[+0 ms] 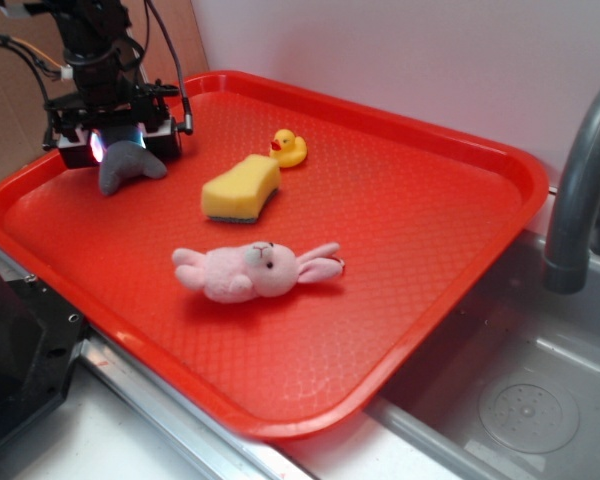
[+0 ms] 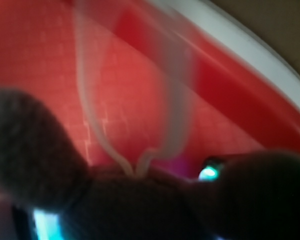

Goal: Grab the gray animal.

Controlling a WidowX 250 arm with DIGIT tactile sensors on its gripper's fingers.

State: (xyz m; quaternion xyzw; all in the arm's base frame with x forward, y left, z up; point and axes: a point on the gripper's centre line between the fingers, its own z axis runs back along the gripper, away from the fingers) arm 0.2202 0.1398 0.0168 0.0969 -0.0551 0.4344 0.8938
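— Where is the small gray plush animal (image 1: 128, 166)?

— At the far left corner of the red plastic tray (image 1: 400, 250), directly under the black robot gripper (image 1: 120, 148) — its upper part hidden between the fingers, its lower end resting on the tray.

— Is it clamped?

— It looks so: the wrist view is filled by dark plush (image 2: 130, 200) pressed close, its thin white loop (image 2: 135, 160) blurred above. The yellow sponge (image 1: 241, 188) lies nearby.
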